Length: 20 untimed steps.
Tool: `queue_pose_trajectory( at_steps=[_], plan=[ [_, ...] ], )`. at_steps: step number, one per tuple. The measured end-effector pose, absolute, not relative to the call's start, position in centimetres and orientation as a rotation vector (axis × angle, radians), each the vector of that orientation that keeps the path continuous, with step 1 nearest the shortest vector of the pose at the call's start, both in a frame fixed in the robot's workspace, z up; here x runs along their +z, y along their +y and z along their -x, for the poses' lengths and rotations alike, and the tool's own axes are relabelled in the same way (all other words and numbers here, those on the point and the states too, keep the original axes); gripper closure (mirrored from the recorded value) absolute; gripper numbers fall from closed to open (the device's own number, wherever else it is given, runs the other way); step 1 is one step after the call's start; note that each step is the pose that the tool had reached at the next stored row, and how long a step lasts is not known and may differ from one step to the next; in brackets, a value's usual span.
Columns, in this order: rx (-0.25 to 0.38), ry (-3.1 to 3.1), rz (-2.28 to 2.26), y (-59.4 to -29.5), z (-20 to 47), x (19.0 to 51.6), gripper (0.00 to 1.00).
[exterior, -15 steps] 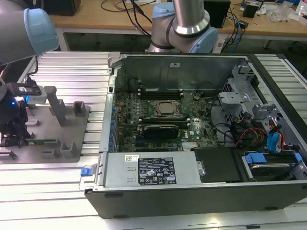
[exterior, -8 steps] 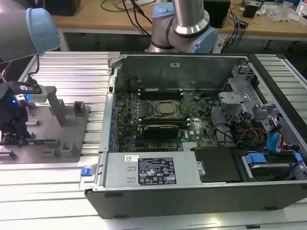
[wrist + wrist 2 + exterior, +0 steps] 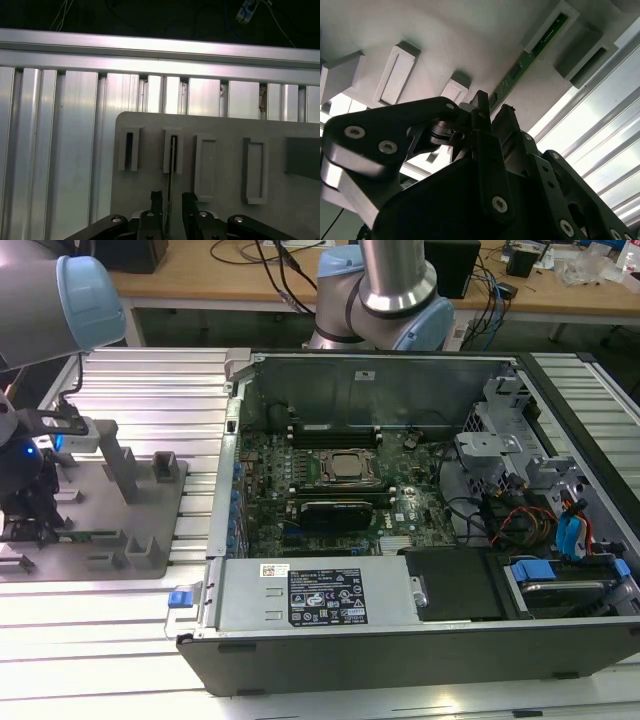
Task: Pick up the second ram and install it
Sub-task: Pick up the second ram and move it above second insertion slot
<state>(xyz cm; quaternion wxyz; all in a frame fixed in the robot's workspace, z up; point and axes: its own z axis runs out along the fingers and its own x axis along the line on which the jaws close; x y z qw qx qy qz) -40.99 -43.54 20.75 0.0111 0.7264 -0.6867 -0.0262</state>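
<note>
Ribbed aluminium bench (image 3: 75, 150) is carrying grey fixture plate (image 3: 220, 130) | second ram (image 3: 170, 185) is standing on edge in a plate slot | gripper (image 3: 172, 200) is straddling it, fingers (image 3: 156, 202) spread, not clamping | computer case (image 3: 400, 640) is lying open at exterior view's right

arm (image 3: 70, 295) bent over | gripper (image 3: 172, 197) pointing down | jaws slightly apart (narrow gap)

Setting: robotics lab, electronics assembly | slotted aluminium worktable (image 3: 130, 380) | opened computer case (image 3: 400, 660) with bare motherboard (image 3: 270, 455) | grey fixture plate (image 3: 100, 510) | wooden bench (image 3: 200, 280) strewn with cables (image 3: 280, 275) | robot arm base (image 3: 390, 310) behind case
</note>
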Motion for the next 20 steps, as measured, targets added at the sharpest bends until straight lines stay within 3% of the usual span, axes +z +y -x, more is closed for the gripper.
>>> queue_pose_trajectory(
  at_steps=[10, 11, 20],
  plan=[
    [-0.082, -2.142, -2.266, -43.52, 40.99, 20.75, 0.73],
    [-0.082, -2.142, -2.266, -43.52, 40.99, 20.75, 0.81],
    [-0.082, -2.142, -2.266, -43.51, 40.99, 20.91, 0.81]
  ],
)
